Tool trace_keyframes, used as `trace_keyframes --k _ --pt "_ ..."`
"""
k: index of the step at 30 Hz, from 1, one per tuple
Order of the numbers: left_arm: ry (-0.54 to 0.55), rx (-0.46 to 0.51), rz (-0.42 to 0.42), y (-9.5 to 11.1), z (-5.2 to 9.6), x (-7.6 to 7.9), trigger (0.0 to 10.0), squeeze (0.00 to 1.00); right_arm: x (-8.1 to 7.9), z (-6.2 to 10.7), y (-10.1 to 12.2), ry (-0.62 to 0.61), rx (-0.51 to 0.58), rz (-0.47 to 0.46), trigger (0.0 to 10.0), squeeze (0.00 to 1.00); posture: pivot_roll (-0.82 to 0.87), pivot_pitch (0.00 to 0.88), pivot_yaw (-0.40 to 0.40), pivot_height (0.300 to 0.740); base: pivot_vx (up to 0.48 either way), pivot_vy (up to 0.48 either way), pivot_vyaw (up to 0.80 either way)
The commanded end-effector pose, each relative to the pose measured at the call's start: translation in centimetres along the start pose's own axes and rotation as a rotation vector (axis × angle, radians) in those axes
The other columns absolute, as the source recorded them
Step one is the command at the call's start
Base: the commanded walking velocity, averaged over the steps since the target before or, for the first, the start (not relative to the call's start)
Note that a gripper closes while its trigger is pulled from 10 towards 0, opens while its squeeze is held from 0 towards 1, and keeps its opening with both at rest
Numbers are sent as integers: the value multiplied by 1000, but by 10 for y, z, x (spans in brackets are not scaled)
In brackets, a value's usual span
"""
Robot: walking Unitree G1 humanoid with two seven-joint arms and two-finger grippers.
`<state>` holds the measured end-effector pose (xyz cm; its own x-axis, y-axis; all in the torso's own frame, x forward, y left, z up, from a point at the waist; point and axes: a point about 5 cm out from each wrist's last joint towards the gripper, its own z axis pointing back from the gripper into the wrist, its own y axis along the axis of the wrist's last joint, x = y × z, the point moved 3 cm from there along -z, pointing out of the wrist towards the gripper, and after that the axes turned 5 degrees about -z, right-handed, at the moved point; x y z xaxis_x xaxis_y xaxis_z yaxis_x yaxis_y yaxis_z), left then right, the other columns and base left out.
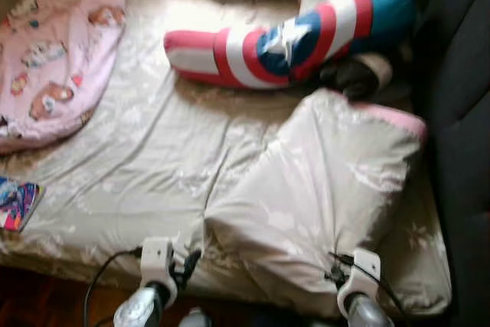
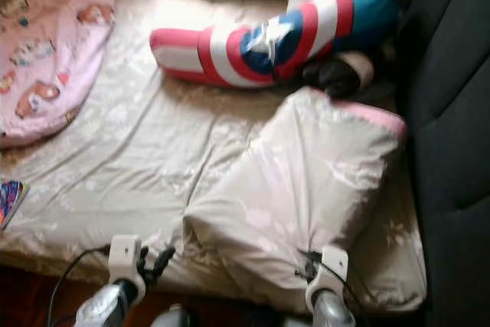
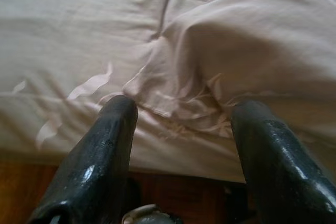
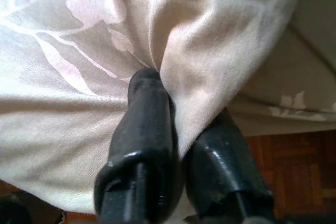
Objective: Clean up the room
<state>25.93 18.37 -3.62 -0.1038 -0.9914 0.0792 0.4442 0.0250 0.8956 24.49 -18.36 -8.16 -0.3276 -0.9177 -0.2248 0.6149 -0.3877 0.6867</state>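
A beige floral duvet [image 1: 321, 181] with a pink edge lies folded on the right half of the bed [image 1: 145, 151]. My right gripper [image 1: 338, 270] is at the duvet's near edge, and the right wrist view shows it [image 4: 178, 103] shut on a fold of the beige cloth. My left gripper [image 1: 186, 266] hovers at the bed's front edge by the duvet's near left corner. In the left wrist view it [image 3: 184, 114] stands open, with the duvet corner [image 3: 157, 98] just beyond its fingertips and nothing between the fingers.
A long red, white and blue star cushion [image 1: 298, 32] lies across the back, a dark object [image 1: 356, 74] beside it. A pink printed blanket [image 1: 53, 59] sits at the left, a colourful book [image 1: 17, 203] at the front left. Dark upholstery [image 1: 459, 112] borders the right; wooden floor [image 1: 46, 296] below.
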Motion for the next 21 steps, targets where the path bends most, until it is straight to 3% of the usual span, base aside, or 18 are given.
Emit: trace_keyframes --k 1,6,11,13,16,20,21 --pt "25 -40 -13 -12 4 -6 10000 0 16 4 -13 -53 -46 -14 0 0 74 46 4 690 0 0 0" --pt "42 -58 -6 -20 3 -5 10000 0 28 2 5 -100 7 29 0 0 59 0 -12 690 0 0 0" --pt "79 -107 6 -37 10 -9 10000 0 53 2 44 -194 127 63 0 0 47 0 -20 690 0 0 0" --pt "81 -109 9 -39 10 -9 10000 0 56 3 49 -199 144 76 0 0 49 0 -23 690 0 0 0" --pt "83 -109 11 -40 10 -9 10000 0 79 8 64 -266 173 142 0 0 48 0 -26 690 0 0 0" --pt "84 -109 10 -40 10 -9 10000 0 98 13 73 -323 178 178 0 0 44 0 -27 690 0 0 0" --pt "85 -108 10 -40 9 -10 10000 0 111 17 82 -357 181 210 0 0 35 0 -25 690 0 0 0"
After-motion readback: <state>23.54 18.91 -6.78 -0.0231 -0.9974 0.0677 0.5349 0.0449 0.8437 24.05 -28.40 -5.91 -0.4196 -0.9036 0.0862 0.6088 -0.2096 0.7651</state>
